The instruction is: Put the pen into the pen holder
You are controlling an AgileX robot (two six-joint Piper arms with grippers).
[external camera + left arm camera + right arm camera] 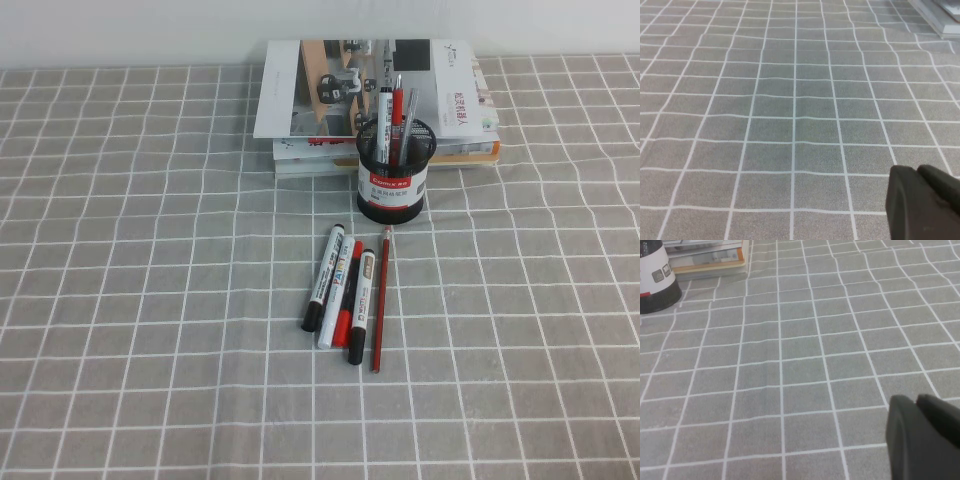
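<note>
The black mesh pen holder (391, 190) with its white label band stands in front of a stack of books and holds several pens. Two near-identical black-and-white markers (323, 278) (362, 292) lie side by side in front of it; I cannot tell which is the task's pen. A white marker and a red-and-black marker (342, 293) lie between them and a thin red pen (381, 298) to their right. Neither arm shows in the high view. My left gripper (916, 172) is shut and empty over bare cloth. My right gripper (916, 401) is shut and empty, far from the holder (655, 275).
A stack of books and magazines (370, 95) lies behind the holder against the back wall; its edge shows in the right wrist view (710, 257). A grey checked cloth (150, 300) covers the table.
</note>
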